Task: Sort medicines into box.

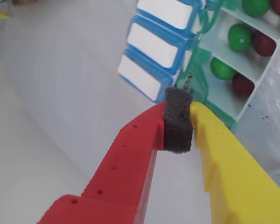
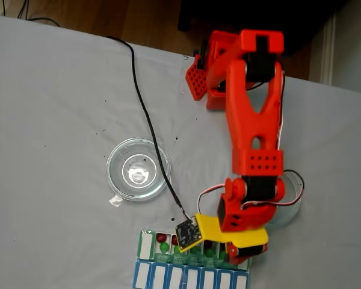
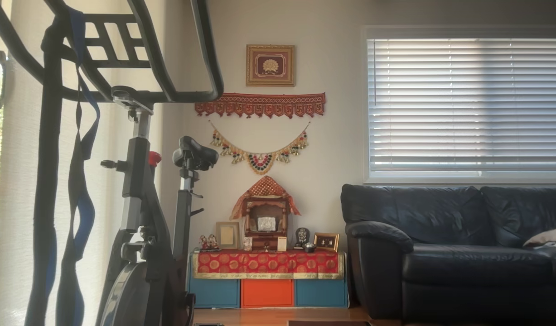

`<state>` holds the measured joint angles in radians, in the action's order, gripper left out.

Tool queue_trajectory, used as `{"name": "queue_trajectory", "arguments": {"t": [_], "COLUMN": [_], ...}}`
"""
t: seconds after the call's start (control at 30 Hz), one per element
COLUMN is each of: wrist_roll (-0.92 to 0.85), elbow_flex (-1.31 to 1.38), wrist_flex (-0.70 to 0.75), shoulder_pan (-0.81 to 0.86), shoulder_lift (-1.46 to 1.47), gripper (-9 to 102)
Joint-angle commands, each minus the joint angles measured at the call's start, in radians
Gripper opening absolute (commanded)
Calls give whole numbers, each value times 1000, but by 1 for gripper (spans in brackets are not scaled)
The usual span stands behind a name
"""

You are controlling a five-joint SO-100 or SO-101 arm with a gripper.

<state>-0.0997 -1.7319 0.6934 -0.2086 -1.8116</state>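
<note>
In the wrist view my gripper (image 1: 178, 122) has a red and a yellow finger pressed together on a dark foam pad (image 1: 178, 126), with no ball between them. Just beyond the tips lies the box (image 1: 201, 70), its green compartments open. They hold green medicines (image 1: 239, 37) and dark red medicines (image 1: 263, 43), one of each colour per compartment. In the fixed view the gripper (image 2: 239, 248) hangs over the right part of the box (image 2: 145, 244). Red (image 2: 160, 237) and green (image 2: 163, 247) balls show in its left compartments.
The blue row of lidded compartments (image 1: 154, 44) adjoins the green row (image 2: 192, 278). A clear glass dish (image 2: 137, 170) stands left of the arm, and another dish (image 2: 292, 201) is partly behind it. A black cable (image 2: 145, 114) crosses the grey cloth.
</note>
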Motion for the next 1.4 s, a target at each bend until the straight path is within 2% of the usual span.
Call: {"name": "queue_trajectory", "arguments": {"t": [0.0, 0.37, 0.77, 0.97, 1.37], "wrist_roll": [-20, -58, -75, -58, 35], "elbow_flex": [95, 264, 313, 295, 236], "wrist_flex": [21, 250, 313, 313, 160], "shoulder_pan": [-5, -28, -38, -12, 29], "shoulder_lift": [0, 156, 256, 115, -78], "gripper": [1, 1, 1, 1, 1]}}
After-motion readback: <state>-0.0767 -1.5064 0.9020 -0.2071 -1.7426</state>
